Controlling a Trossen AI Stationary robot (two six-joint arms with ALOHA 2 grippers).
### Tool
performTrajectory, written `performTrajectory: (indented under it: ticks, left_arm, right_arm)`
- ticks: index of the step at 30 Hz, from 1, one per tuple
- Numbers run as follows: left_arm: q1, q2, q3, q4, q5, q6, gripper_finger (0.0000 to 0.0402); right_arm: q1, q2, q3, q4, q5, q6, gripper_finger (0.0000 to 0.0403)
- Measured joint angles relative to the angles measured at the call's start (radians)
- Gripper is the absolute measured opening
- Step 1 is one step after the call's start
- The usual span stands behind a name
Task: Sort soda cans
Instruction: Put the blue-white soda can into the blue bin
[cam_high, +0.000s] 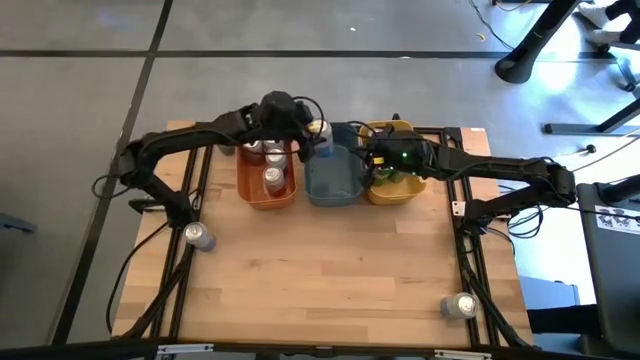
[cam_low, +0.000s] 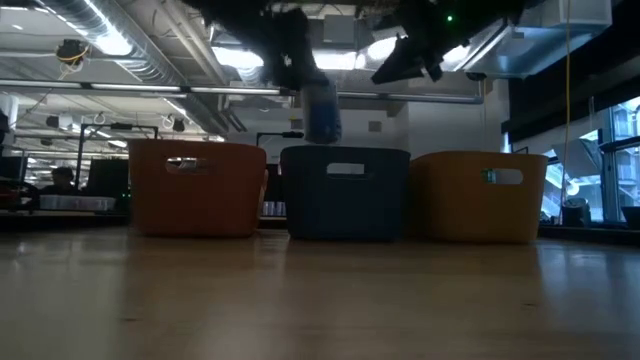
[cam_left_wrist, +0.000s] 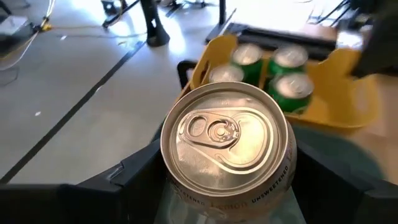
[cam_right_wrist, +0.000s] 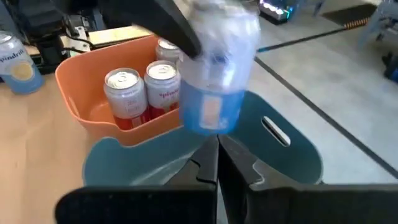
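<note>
I have 3 bins in a row at the far side of the wooden counter (cam_high: 330, 270): an orange bin (cam_high: 266, 180), a blue bin (cam_high: 333, 178) in the middle and a yellow bin (cam_high: 395, 180). The left tool (cam_high: 318, 135) is clenched on a blue can (cam_right_wrist: 217, 81), holding it upright in the air above the blue bin; the left wrist view looks straight down on its silver top with the pull tab. The right tool (cam_right_wrist: 217, 158) hangs over the right edge of the blue bin, by the yellow bin, its 2 fingers pressed together with nothing between them. I count 4 red cans (cam_right_wrist: 126, 96) standing upright in the orange bin and 4 green cans (cam_left_wrist: 291, 90) upright in the yellow bin. 2 more cans lie loose on the counter, well apart from the bins: 1 near the left edge (cam_high: 200, 236) and 1 near the front right corner (cam_high: 461, 305).
</note>
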Motion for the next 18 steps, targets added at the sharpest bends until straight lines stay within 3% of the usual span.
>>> performTrajectory:
  ticks: [8, 13, 18]
  left_arm:
    - [0.034, 0.153, -0.025, 0.071, -0.020, 0.006, 0.0280]
    - [0.030, 0.240, -0.026, 0.088, -0.122, 0.051, 0.0280]
    - [0.046, 0.288, -0.026, 0.104, -0.137, 0.006, 0.0280]
  right_arm:
    - [0.000, 0.027, -0.037, 0.010, -0.012, 0.037, 0.0007]
    - [0.000, 0.028, -0.089, 0.047, -0.026, 0.061, 0.0007]
    - [0.000, 0.028, -0.114, 0.047, -0.051, 0.062, 0.0007]
